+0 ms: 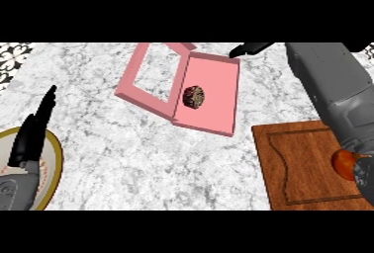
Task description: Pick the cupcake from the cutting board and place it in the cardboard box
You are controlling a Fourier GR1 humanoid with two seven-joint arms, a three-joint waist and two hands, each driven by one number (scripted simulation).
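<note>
Head view: the cupcake (194,96) sits inside the pink cardboard box (219,89) on the marble counter (146,153). The right hand (252,48) hovers just beyond the box's far corner, holding nothing, its finger spread unreadable. The left hand (33,131) rests with straight, empty fingers over a gold-rimmed plate (53,163). The cutting board (303,168) lies at right.

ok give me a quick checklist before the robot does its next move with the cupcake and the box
1. Cupcake inside the pink cardboard box: ok.
2. Cupcake off the cutting board: ok.
3. Right hand clear of the cupcake, showing beyond the box's far edge: ok.
4. Right hand's fingers open or curled: cannot tell.
5. Left hand open and resting at the left, over the plate: ok.
6. Orange object on the board partly hidden by the right forearm, contact: cannot tell.
</note>
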